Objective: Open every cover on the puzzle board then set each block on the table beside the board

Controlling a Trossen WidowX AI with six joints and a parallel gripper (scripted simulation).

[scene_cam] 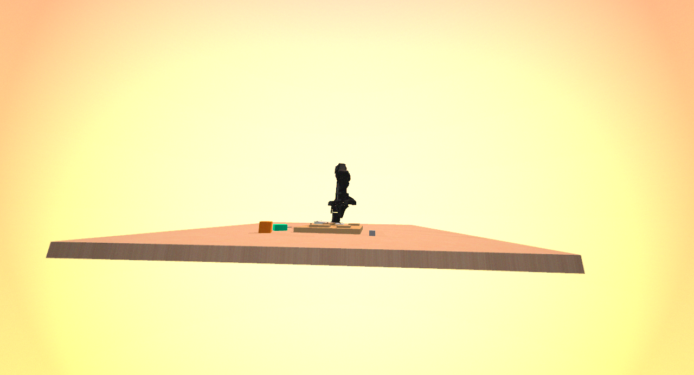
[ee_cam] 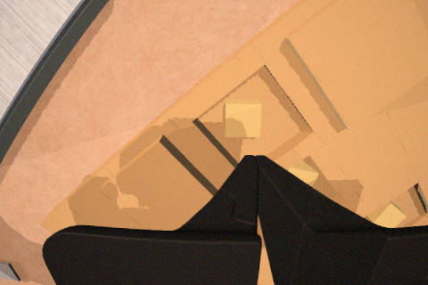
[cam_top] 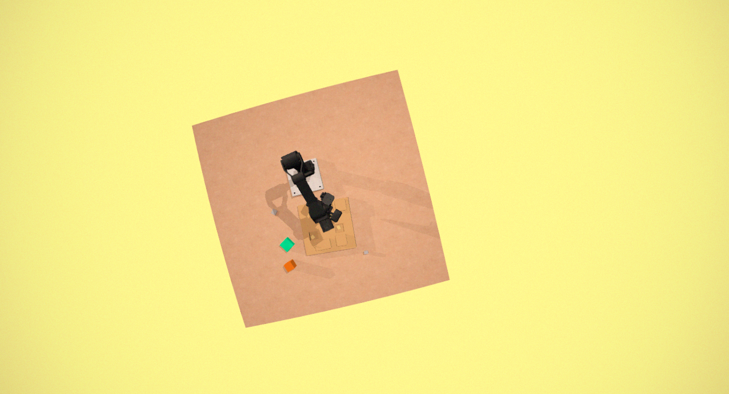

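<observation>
The tan puzzle board (cam_top: 350, 228) (scene_cam: 328, 230) (ee_cam: 267, 51) lies under the arm. In the wrist view a light yellow square piece (ee_cam: 242, 119) sits inside a square recess; a second (ee_cam: 304, 173) and a third piece (ee_cam: 390, 215) show to the right. Flat raised plates (cam_top: 322, 244) (ee_cam: 374, 53) match the board's colour; I cannot tell which covers are open. My gripper (scene_cam: 335, 221) (ee_cam: 253, 166) is shut and empty above the board; its fingertips are hidden in the overhead view. A green block (cam_top: 286, 244) (scene_cam: 280, 227) and an orange block (cam_top: 289, 265) (scene_cam: 265, 226) rest on the table beside the board.
Small grey cubes lie on the table, one (cam_top: 274, 212) left of the board and another (cam_top: 365, 252) (scene_cam: 372, 233) off its right corner. The arm's metal base plate (cam_top: 315, 180) (ee_cam: 45, 18) is close behind the board. Arm shadows cover part of the board.
</observation>
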